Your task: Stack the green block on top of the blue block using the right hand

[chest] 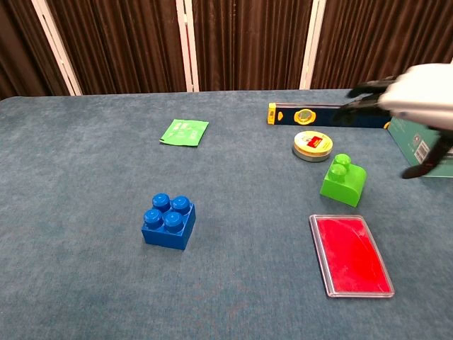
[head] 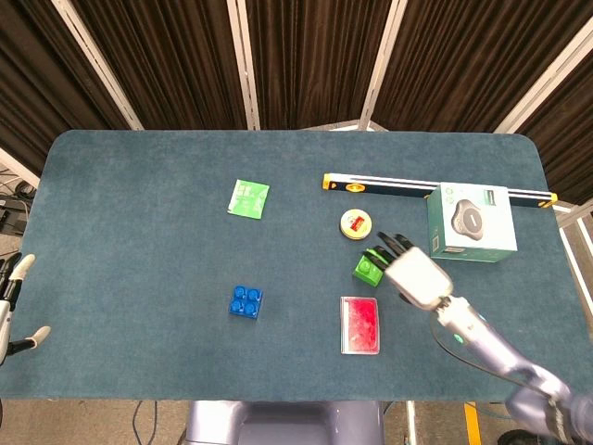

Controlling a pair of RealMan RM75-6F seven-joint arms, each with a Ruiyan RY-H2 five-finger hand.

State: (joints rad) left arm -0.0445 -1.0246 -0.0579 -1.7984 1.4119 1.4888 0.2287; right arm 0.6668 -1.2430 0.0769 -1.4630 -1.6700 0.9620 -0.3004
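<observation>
While the right robot hand [head: 410,271] hovers spread wide above the green block [head: 368,268], bare table [head: 139,232] surrounds the blue block [head: 246,302].

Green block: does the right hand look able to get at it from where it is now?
Probably yes. The right hand hangs open above and just right of the green block, holding nothing. Nothing lies between them; the round tin and red case sit close but apart from the block.

Your right hand [chest: 414,95] motion-blurred and cut off at the chest view's right edge, green block [head: 369,267] partly covered by it overhead, your left hand [head: 11,306] cropped at left edge, boxed device [chest: 423,142] cut off
</observation>
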